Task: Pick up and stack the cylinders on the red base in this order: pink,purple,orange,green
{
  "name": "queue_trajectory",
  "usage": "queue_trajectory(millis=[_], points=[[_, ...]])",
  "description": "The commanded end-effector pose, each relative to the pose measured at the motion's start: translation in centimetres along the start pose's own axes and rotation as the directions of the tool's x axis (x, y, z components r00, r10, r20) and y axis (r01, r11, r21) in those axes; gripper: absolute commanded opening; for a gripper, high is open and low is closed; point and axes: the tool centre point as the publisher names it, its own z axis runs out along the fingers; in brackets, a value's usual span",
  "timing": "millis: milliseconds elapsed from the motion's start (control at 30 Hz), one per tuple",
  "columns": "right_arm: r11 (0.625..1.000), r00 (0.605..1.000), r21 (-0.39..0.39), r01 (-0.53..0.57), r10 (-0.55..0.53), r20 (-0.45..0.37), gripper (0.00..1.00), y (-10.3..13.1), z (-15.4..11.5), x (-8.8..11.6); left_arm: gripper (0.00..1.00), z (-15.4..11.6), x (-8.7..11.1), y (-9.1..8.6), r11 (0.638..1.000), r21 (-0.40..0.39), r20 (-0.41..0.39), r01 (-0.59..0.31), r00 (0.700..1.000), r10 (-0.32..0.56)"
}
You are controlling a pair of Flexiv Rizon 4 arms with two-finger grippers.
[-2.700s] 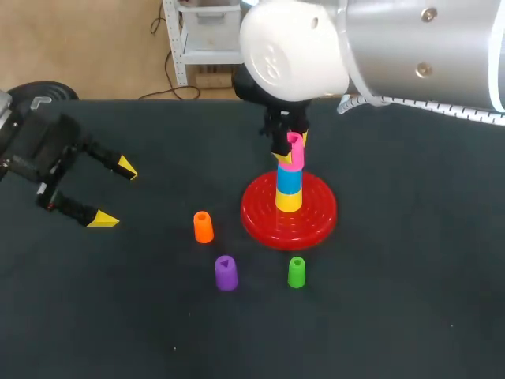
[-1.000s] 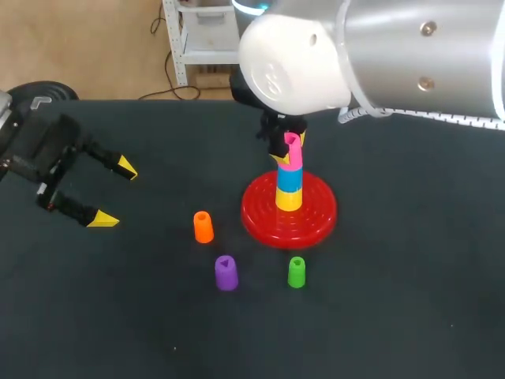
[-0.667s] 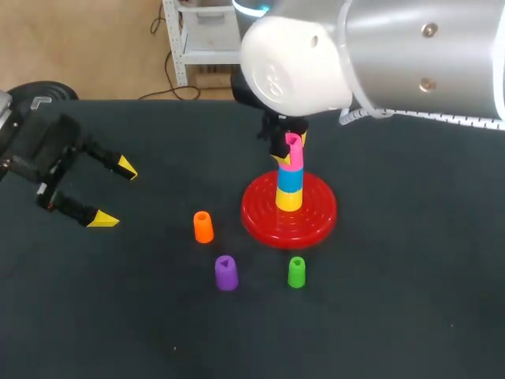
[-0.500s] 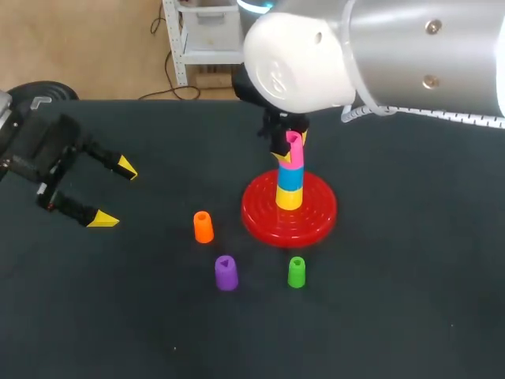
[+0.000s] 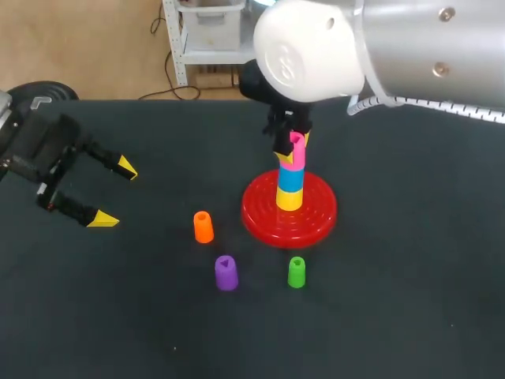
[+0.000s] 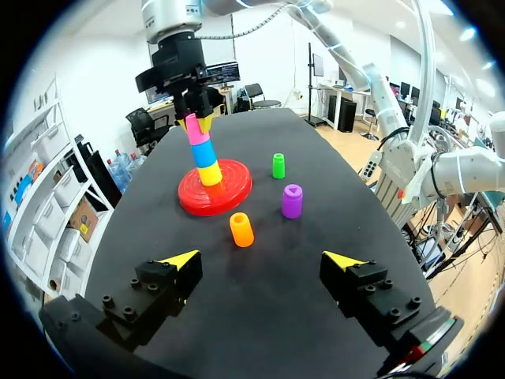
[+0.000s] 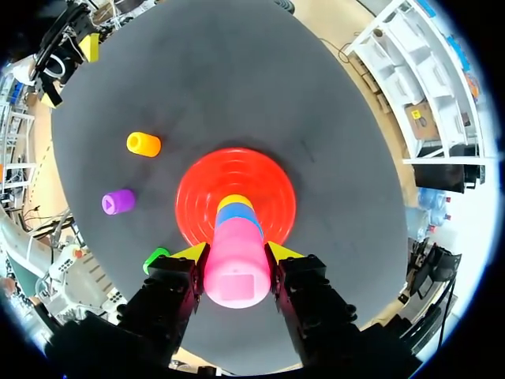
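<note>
the left gripper (image 5: 113,193) hangs spread wide over the table's (image 5: 410,300) left side, holding nothing. right of it stand the orange cylinder (image 5: 203,227), purple cylinder (image 5: 226,273) and green cylinder (image 5: 296,272), near the red base (image 5: 316,225). atop its yellow and blue stack (image 5: 289,190) sits the pink cylinder (image 5: 293,160), apparently pinched by the right gripper (image 5: 289,144).

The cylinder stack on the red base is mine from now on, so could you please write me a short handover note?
Left hand: open and empty, at the table's left side.
Right hand: shut on the pink cylinder, which sits on the blue piece above the yellow piece on the red base.
Done: pink is on the stack, not yet released.
Left: release pink, then add the purple cylinder, orange cylinder and green cylinder, all loose on the table.
</note>
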Motion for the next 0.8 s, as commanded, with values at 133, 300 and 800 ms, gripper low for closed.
queue_trajectory(millis=[133, 300, 800], points=[[1.000, 1.000, -0.015, 0.002, -0.002, -0.013, 0.00, -0.36, 1.18, -0.53, 1.00, 0.00, 0.10, 0.00, 1.000, -0.001, 0.001, -0.002, 1.000, 0.002], [1.000, 1.000, -0.012, 0.000, 0.000, -0.013, 0.00, -0.39, 1.39, -0.53, 1.00, 0.00, 0.10, 0.00, 1.000, -0.001, 0.001, -0.002, 1.000, 0.002], [1.000, 1.000, -0.013, -0.006, 0.006, -0.016, 0.00, -0.39, 1.50, -0.32, 1.00, 0.00, 0.10, 0.00, 1.000, -0.001, 0.001, -0.002, 1.000, 0.002]])
